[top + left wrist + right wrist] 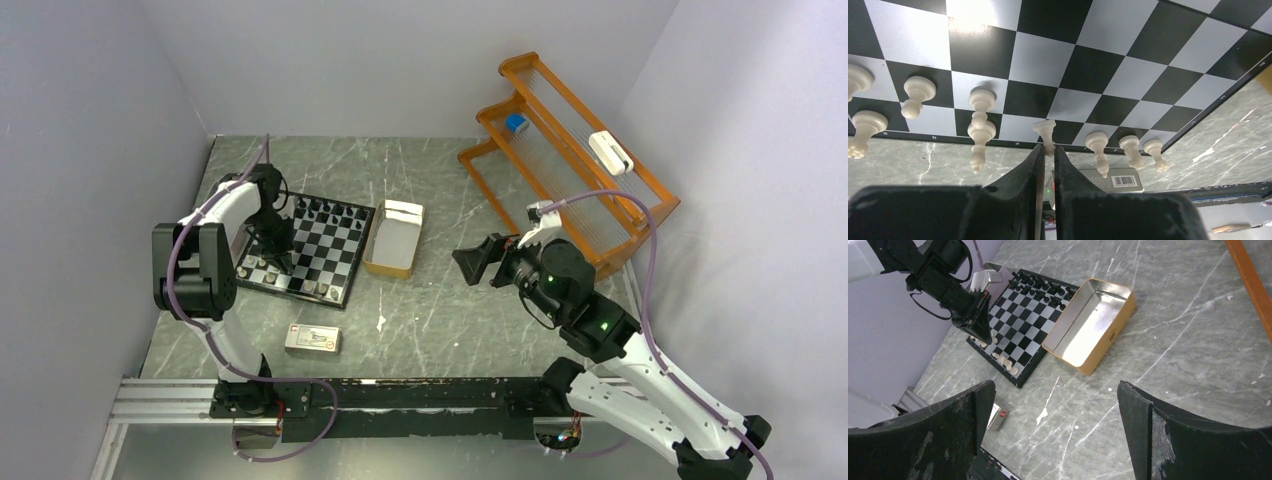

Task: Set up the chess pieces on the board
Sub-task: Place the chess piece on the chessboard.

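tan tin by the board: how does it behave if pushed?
Tin looks empty and thin-walled: probably light, sliding easily on the smooth table. Shiny metal walls suggest it stays stiff. Low and wide, so tipping seems unlikely; an off-centre push would likely spin it.

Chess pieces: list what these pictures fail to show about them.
- Top view: the left arm covers the left side of the board; black pieces too small to identify.
- Left wrist: the left gripper hides the top of the white piece it pinches; the frame's left edge cuts a second white piece.
- Right wrist: that gripper covers part of the white row; types unreadable.
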Action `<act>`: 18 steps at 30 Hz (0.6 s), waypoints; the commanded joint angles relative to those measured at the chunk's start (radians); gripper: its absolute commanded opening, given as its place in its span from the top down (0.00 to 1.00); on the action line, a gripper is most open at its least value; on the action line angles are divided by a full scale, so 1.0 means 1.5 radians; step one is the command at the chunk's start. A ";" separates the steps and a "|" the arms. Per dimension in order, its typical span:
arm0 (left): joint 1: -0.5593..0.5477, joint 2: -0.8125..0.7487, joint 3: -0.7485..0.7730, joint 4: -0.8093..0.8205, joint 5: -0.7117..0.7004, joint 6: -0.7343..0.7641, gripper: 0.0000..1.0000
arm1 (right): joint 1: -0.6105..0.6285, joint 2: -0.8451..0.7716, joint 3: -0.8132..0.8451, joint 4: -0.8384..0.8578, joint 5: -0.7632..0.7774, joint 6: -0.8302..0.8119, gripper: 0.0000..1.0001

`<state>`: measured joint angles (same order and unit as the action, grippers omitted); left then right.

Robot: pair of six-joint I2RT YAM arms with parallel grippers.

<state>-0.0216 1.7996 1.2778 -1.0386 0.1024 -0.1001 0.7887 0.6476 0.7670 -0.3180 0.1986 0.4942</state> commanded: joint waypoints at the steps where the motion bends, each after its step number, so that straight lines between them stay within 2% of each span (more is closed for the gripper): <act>1: -0.006 0.024 0.014 -0.014 0.012 0.000 0.86 | 0.001 -0.011 0.005 0.006 0.008 0.001 0.03; 13: -0.006 0.054 0.047 -0.021 -0.017 0.000 0.79 | 0.000 -0.012 0.000 0.008 0.013 -0.006 0.03; 18: -0.006 0.047 0.059 -0.025 -0.015 -0.002 0.85 | 0.001 -0.015 -0.003 0.010 0.017 -0.007 0.02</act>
<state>-0.0216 1.8725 1.3270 -1.0542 0.0933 -0.1009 0.7887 0.6380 0.7666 -0.3187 0.2066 0.4927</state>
